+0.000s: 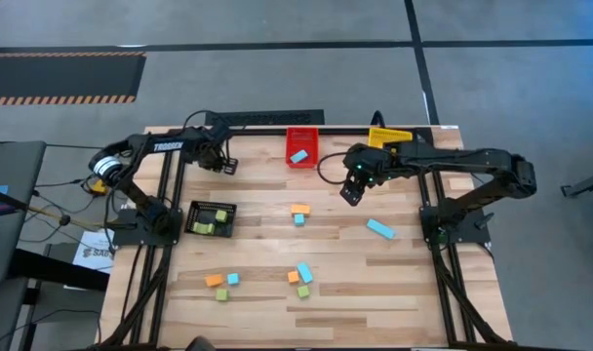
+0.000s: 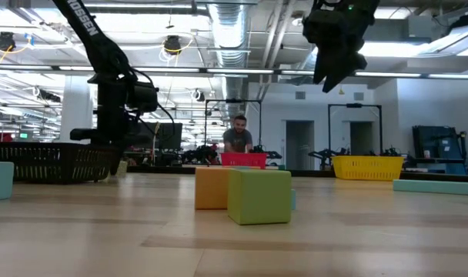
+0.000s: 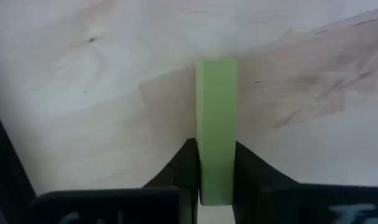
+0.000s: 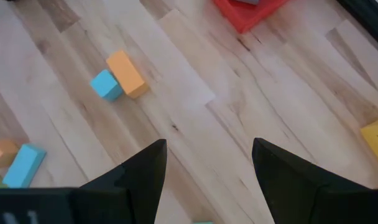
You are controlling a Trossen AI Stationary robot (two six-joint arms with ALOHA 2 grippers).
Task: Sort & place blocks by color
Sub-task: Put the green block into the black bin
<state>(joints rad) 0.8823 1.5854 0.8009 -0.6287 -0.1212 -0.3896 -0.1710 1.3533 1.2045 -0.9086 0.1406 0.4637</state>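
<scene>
Green and bar-shaped, a small block sits clenched between the fingers of my left gripper, over bare wood at the table's eleven o'clock, beyond the black slotted bin. My right gripper hangs released above the table at one o'clock, near the red slotted bin holding a light blue block. Other small orange, blue and green blocks lie scattered toward six o'clock.

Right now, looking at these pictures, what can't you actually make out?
- Yellow bin, high view: the right arm covers part; contents hidden.
- Green block in the left gripper, left wrist view: lower end hidden between the fingers.
</scene>
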